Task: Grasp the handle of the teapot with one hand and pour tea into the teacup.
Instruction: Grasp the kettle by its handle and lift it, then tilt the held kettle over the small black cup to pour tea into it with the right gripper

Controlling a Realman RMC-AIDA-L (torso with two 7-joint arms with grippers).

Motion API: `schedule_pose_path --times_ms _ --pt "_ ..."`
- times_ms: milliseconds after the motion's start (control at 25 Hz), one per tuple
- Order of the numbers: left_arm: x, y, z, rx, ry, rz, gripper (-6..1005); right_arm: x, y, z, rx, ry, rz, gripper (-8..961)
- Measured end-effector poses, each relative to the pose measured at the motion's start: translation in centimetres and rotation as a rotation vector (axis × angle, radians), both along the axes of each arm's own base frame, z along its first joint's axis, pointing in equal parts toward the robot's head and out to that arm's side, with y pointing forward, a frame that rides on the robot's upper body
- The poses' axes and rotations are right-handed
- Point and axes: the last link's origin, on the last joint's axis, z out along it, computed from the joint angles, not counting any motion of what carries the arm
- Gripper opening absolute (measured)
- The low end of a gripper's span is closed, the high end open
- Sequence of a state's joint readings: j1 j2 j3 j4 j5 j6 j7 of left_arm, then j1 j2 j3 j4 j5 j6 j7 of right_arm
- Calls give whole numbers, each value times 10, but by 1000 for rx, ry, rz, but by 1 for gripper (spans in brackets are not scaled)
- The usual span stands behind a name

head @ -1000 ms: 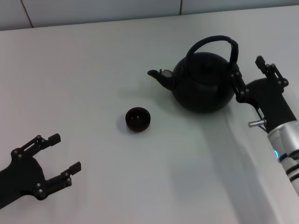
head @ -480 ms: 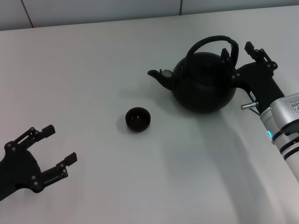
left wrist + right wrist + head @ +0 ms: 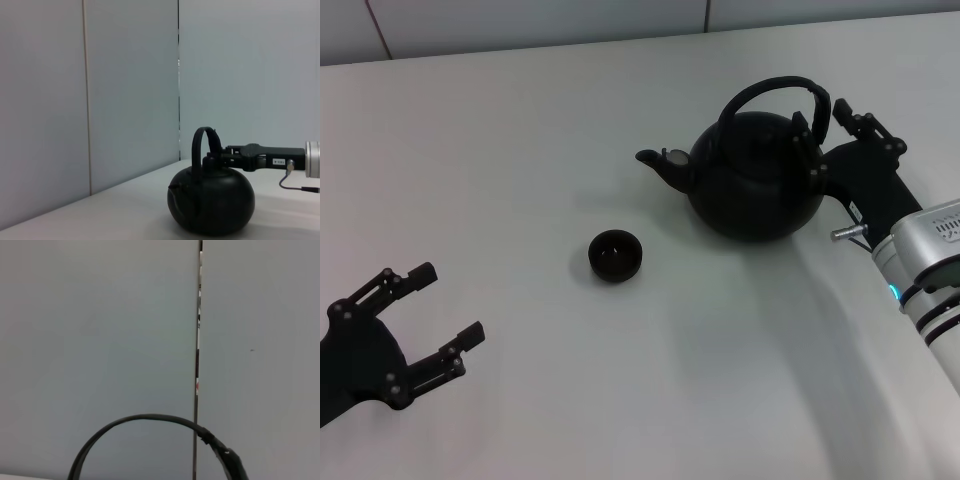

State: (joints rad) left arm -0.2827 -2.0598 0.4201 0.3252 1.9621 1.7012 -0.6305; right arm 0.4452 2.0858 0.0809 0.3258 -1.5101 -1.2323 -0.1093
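Note:
The matte-black teapot (image 3: pixel 755 180) stands on the white table, right of centre, with its spout pointing left. Its thin arched handle (image 3: pixel 770 88) loops over the top. My right gripper (image 3: pixel 828 125) is open at the handle's right end, with one finger on each side of it and a gap still showing. The left wrist view shows the teapot (image 3: pixel 210 205), the handle (image 3: pixel 201 145) and the right gripper (image 3: pixel 222 156) level with the handle's base. The right wrist view shows only the handle's arc (image 3: pixel 145 419). The small black teacup (image 3: pixel 615 255) sits left of the teapot. My left gripper (image 3: pixel 445 305) is open and empty at the lower left.
The white table (image 3: pixel 520 150) ends at a pale tiled wall (image 3: pixel 520 20) at the back. The right arm's silver-grey wrist (image 3: pixel 930 260) reaches in from the lower right.
My right gripper has moved up and left, and its fingers now straddle the handle's right end. My left gripper has drawn back slightly to the left.

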Motion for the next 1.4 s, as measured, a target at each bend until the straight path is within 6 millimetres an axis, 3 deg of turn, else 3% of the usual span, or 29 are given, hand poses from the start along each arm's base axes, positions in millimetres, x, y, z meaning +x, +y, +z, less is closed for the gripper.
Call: schedule_pose_path --times_ms 240,680,1080,1400 --pt "1 -1 1 5 -12 -3 832 0 0 -2 -9 0 -5 437" --pt "2 -1 3 12 -24 -6 830 1 0 -1 2 11 -18 65" --pt "3 -2 1 8 -35 -3 831 -2 2 12 63 58 25 66" --pt "4 -2 0 6 -39 -6 831 -7 20 21 2 63 104 66"
